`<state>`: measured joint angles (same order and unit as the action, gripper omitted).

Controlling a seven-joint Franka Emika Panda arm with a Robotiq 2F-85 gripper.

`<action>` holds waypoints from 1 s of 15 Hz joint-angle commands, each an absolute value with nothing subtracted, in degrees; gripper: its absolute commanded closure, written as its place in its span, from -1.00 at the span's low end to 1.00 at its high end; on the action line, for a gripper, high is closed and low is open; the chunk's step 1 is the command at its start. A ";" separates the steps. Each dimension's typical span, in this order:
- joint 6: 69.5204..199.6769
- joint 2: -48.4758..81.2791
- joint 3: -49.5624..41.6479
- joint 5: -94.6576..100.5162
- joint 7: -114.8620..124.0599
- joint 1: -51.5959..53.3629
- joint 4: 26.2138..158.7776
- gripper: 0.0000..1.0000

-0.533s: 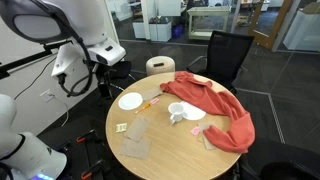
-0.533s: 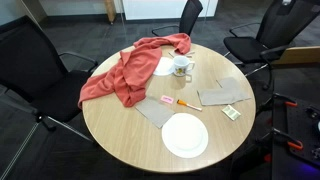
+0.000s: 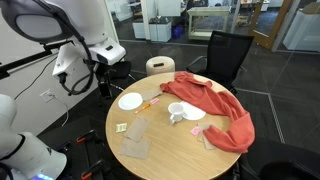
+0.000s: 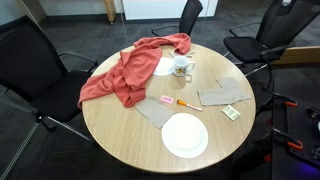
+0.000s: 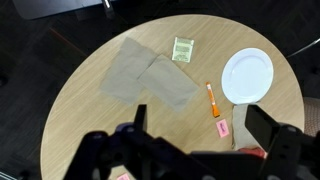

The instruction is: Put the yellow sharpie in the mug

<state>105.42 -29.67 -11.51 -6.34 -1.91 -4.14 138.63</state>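
The yellow sharpie (image 5: 212, 100) lies flat on the round wooden table (image 5: 90, 130), between a white plate (image 5: 247, 75) and grey cloths (image 5: 150, 75). It also shows in both exterior views (image 4: 185, 103) (image 3: 143, 105). The white mug (image 4: 181, 67) (image 3: 177, 113) stands upright beside the red cloth (image 4: 130, 70) and is out of the wrist view. My gripper (image 5: 203, 125) is open and empty, high above the table and well off the sharpie. In an exterior view the arm (image 3: 85, 65) hangs beyond the table's edge.
A pink note (image 5: 222, 129) lies by the sharpie. A small yellowish square (image 5: 182, 48) lies near the table edge. A shallow white dish (image 3: 194, 110) sits by the mug. Black office chairs (image 4: 35, 60) (image 4: 270, 35) ring the table.
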 commanded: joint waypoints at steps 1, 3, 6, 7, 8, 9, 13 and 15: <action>107.41 -27.80 -7.22 -6.20 -1.18 -3.76 138.60 -1.00; 110.76 -26.51 -4.17 -5.78 0.03 -2.86 139.32 -1.00; 115.53 -23.22 0.17 -5.44 -0.11 -0.48 139.77 -1.00; 117.57 -21.92 1.36 -4.87 -0.08 0.16 140.05 -1.00; 119.44 -20.35 2.61 -4.38 0.42 0.87 139.91 -1.00; 121.63 -18.68 3.68 -3.53 0.34 1.60 140.00 -1.00; 128.85 -10.85 6.93 0.94 3.65 2.92 138.36 -1.00; 132.71 -5.85 7.58 3.27 5.14 3.26 137.01 -1.00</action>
